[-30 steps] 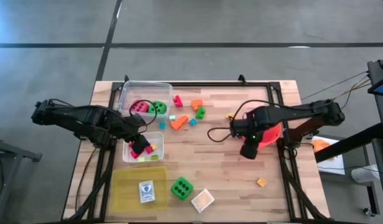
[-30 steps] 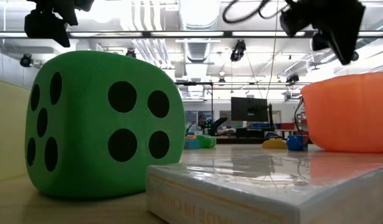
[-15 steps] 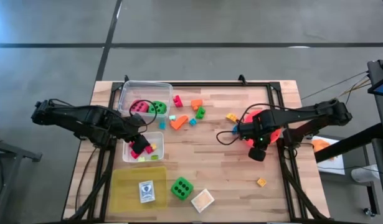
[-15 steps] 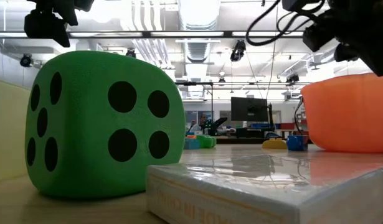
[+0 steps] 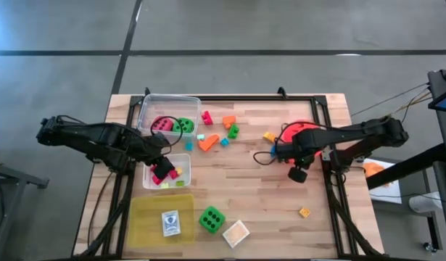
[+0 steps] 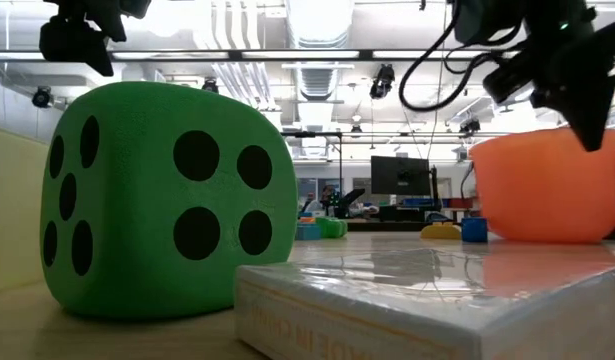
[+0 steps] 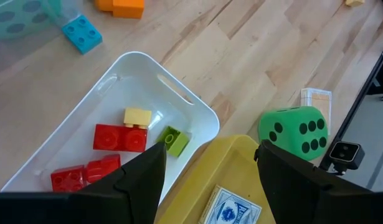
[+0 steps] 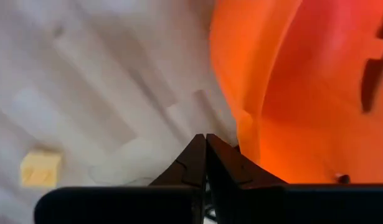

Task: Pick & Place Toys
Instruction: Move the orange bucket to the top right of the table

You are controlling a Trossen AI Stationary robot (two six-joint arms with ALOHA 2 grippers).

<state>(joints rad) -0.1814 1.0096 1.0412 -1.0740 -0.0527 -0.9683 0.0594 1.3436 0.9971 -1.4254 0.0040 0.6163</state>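
Observation:
My left gripper (image 5: 162, 165) (image 7: 211, 149) hangs open and empty above a white tub (image 7: 197, 106) that holds red, yellow and green blocks. My right gripper (image 5: 298, 174) (image 8: 205, 138) is shut and empty, just near of the red-orange bucket (image 5: 295, 134) (image 8: 303, 81). A green die (image 5: 212, 217) (image 6: 167, 200) stands on the table near the front edge. Loose blocks (image 5: 219, 130) lie at the far middle, with a yellow one (image 5: 269, 135) near the bucket. A small orange block (image 5: 304, 212) lies at the front right. My right gripper's shut fingers (image 8: 216, 155) lie close beside the bucket's outer wall (image 8: 241, 124), slanting down from the near side. I cannot tell whether they touch it. The bucket stands upright on the table.
A clear tub (image 5: 168, 116) at the far left holds a pink die and a green die. A yellow tray (image 5: 146, 217) with a card pack (image 5: 170, 222) and a small box (image 5: 236, 232) (image 6: 437, 300) lie at the front. Bare wood lies between the bucket and the box.
The bucket has slid toward the table's far edge, still upright, and now shows whole in the low view. My right gripper has gone a little toward the right edge and downward beside it.

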